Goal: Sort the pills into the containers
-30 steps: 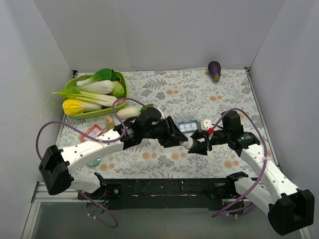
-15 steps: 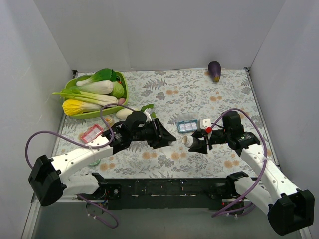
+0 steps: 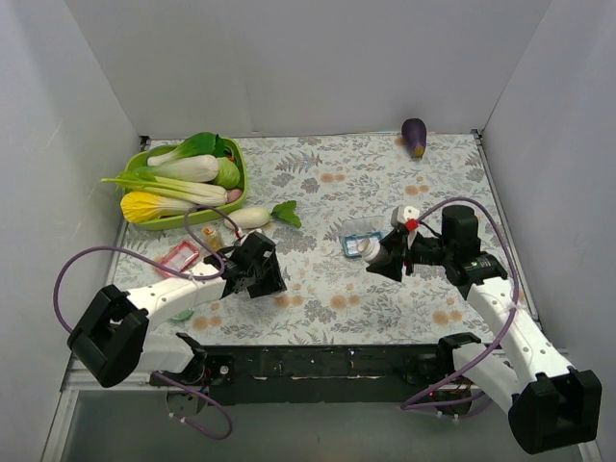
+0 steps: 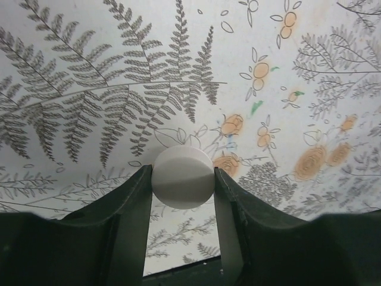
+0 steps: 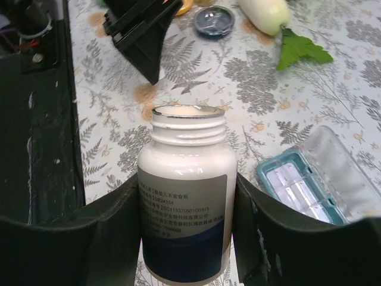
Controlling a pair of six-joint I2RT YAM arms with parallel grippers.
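Observation:
My right gripper (image 3: 387,256) is shut on a white pill bottle (image 3: 373,250), uncapped, its mouth pointing left beside the blue-rimmed tray (image 3: 357,235). In the right wrist view the bottle (image 5: 184,208) stands between the fingers (image 5: 104,229), with the blue tray (image 5: 309,179) lying open to its right. My left gripper (image 3: 267,280) is low over the cloth and shut on the bottle's white cap (image 4: 183,177). A red-rimmed tray (image 3: 179,256), an orange dish (image 3: 210,232) and a green dish (image 3: 180,313) sit at the left. A blue-grey dish (image 5: 214,13) shows in the right wrist view. No pills show.
A green basket (image 3: 236,179) of leafy vegetables stands at the back left. A white radish (image 3: 248,218) with a green leaf lies in front of it. An eggplant (image 3: 414,137) lies at the back right. White walls close three sides.
My left gripper has pulled back to the left, away from the bottle, with the cap in it. My right gripper has carried the open bottle a little up and back, beside the blue tray.

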